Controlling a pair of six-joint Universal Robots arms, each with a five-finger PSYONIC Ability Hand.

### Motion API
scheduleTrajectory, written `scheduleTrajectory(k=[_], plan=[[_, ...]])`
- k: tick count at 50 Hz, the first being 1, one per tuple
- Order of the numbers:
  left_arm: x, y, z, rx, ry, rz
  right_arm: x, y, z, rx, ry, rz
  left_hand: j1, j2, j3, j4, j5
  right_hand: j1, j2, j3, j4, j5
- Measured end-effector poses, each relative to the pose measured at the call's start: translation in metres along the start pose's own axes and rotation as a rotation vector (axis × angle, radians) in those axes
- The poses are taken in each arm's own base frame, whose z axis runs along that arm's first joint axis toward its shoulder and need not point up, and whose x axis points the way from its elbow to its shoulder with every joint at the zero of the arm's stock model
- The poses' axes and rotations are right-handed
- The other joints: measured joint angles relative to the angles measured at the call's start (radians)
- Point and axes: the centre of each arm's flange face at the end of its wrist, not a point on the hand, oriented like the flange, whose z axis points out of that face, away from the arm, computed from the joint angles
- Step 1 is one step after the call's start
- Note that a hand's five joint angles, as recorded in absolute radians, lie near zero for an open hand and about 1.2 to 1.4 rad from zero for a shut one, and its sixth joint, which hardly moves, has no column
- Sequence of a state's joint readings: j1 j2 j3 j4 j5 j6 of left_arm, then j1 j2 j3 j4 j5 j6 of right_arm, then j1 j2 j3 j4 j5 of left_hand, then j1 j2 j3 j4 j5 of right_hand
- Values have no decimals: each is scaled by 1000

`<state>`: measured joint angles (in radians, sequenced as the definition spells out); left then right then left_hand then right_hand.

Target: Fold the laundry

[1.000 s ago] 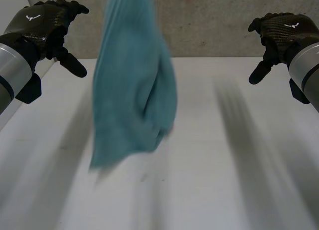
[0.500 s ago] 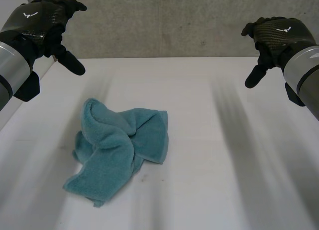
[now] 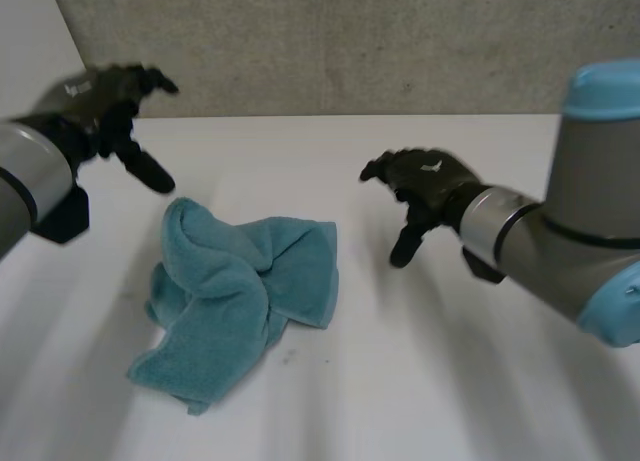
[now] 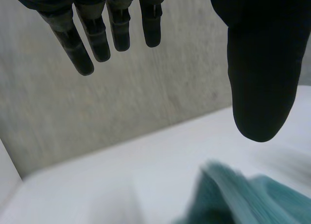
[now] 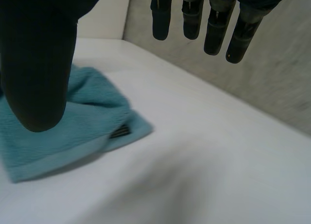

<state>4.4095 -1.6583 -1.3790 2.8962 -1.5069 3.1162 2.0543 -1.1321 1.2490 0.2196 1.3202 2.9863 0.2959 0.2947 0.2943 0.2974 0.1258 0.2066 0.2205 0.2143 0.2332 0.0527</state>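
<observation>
With the towel (image 3: 240, 291) lying crumpled on the table (image 3: 450, 381), left hand (image 3: 108, 99) and right hand (image 3: 428, 179) are being held open and empty near it on either side, so two neighbouring corners should be getting pinched and spread flat first.

The towel (image 3: 240, 301) lying between the left robot hand (image 3: 105, 101) and the right robot hand (image 3: 425, 186) is teal terry cloth, matt, with a thick nubby pile and a flatter hem. Both hands are black with a dull sheen across their backs. The tabletop (image 3: 420, 381) beneath them is white, smooth and matt. Beyond their fingertips, the wall (image 3: 350, 41) looks like rough, speckled grey concrete.
</observation>
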Motion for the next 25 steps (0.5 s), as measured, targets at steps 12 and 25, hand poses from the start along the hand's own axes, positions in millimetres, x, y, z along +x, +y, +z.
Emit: scheduleTrajectory(k=[12, 25], plan=[[-22, 62, -12, -182, -95, -217, -53, 53, 32, -98, -124, 206, 0, 0, 0, 1, 0, 0, 0, 0, 0, 0], [-48, 86, -27, -173, -201, -356, -89, 89, 63, -84, -125, 155, 0, 0, 0, 0, 0, 0, 0, 0, 0, 0]])
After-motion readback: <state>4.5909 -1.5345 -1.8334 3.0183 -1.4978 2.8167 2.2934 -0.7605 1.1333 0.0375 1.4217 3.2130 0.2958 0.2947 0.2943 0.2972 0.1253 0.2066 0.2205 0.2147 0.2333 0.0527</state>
